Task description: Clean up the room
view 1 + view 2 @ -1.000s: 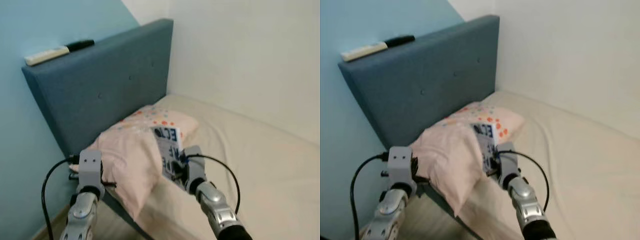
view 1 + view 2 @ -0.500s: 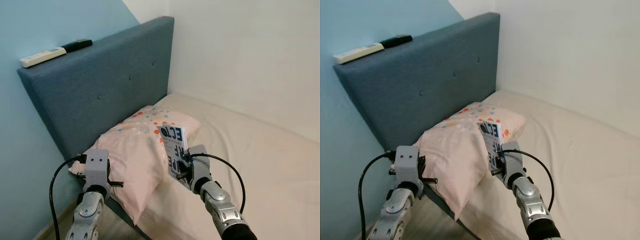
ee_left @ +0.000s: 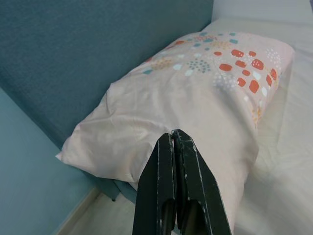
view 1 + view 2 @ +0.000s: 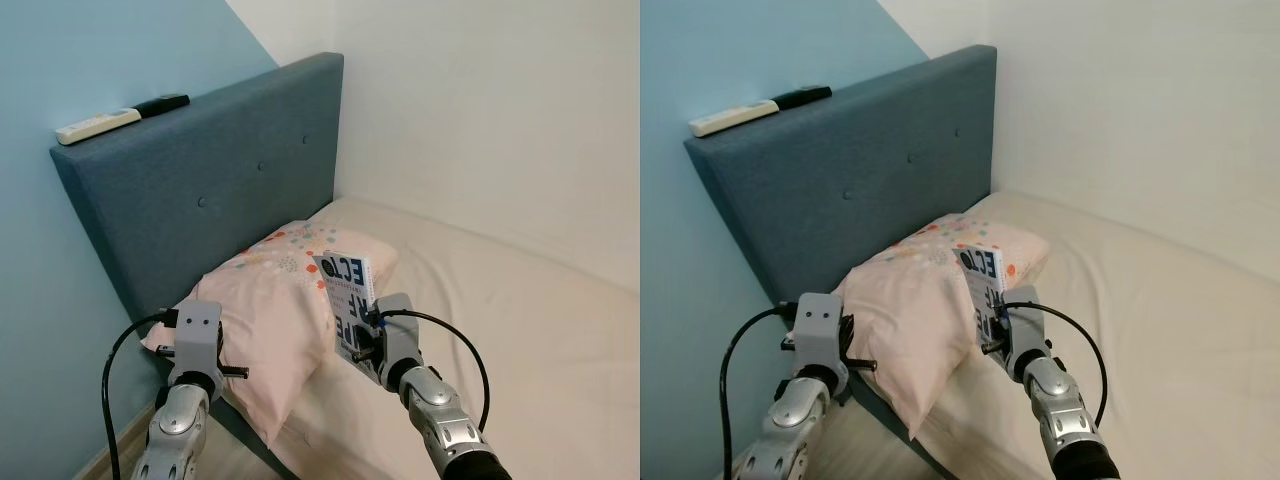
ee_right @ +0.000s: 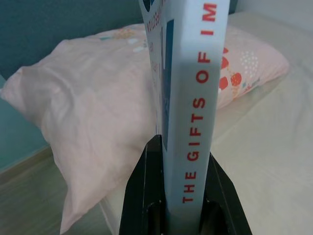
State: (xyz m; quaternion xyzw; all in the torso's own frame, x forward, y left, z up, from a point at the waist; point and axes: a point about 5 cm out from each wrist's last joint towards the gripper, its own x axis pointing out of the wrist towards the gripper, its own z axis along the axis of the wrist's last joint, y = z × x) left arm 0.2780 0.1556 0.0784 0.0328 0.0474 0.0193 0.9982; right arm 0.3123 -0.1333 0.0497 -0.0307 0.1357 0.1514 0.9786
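Book [image 4: 350, 305] is held upright by the right gripper [image 4: 372, 340] beside a pink pillow [image 4: 270, 310] on the bed [image 4: 520, 320] in the eye views. In the left wrist view, the left gripper [image 3: 173, 139] is seen pressed together — empty — over the pillow. In the right wrist view, the book's spine is pinched.

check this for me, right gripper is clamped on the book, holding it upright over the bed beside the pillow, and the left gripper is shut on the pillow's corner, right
Not quite. The left gripper is shut, but on nothing: the left wrist view shows its fingers pressed together in front of the pillow, with no fabric between them. The rest holds: the right gripper is clamped on the book, holding it upright over the bed beside the pillow.
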